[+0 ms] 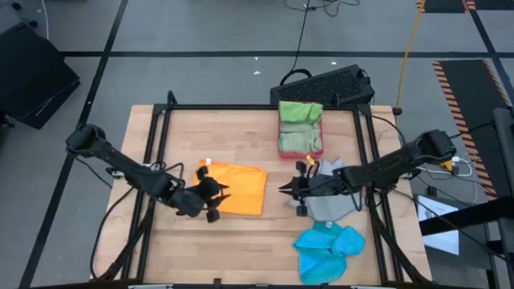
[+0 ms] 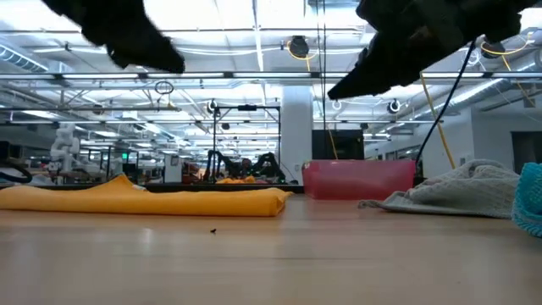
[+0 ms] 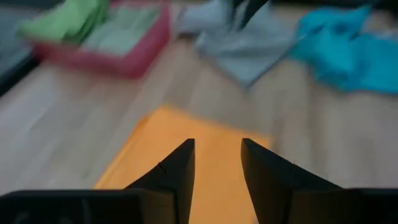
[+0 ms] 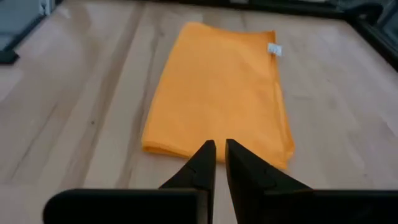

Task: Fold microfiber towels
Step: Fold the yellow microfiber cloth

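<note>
Your folded orange microfiber towel (image 1: 238, 189) lies flat mid-table, your left gripper (image 1: 210, 195) above its left edge with fingers parted and empty, your right gripper (image 1: 291, 190) just beside its right edge, fingers nearly closed on nothing.

Orange towel (image 2: 152, 200) folded flat on the counter (image 2: 271, 254), pink-red tray (image 2: 358, 180) behind it, crumpled grey towel (image 2: 457, 191) beside the tray, blue towel (image 2: 531, 199) at the edge (barely in shot), two dark arms overhead.
</note>
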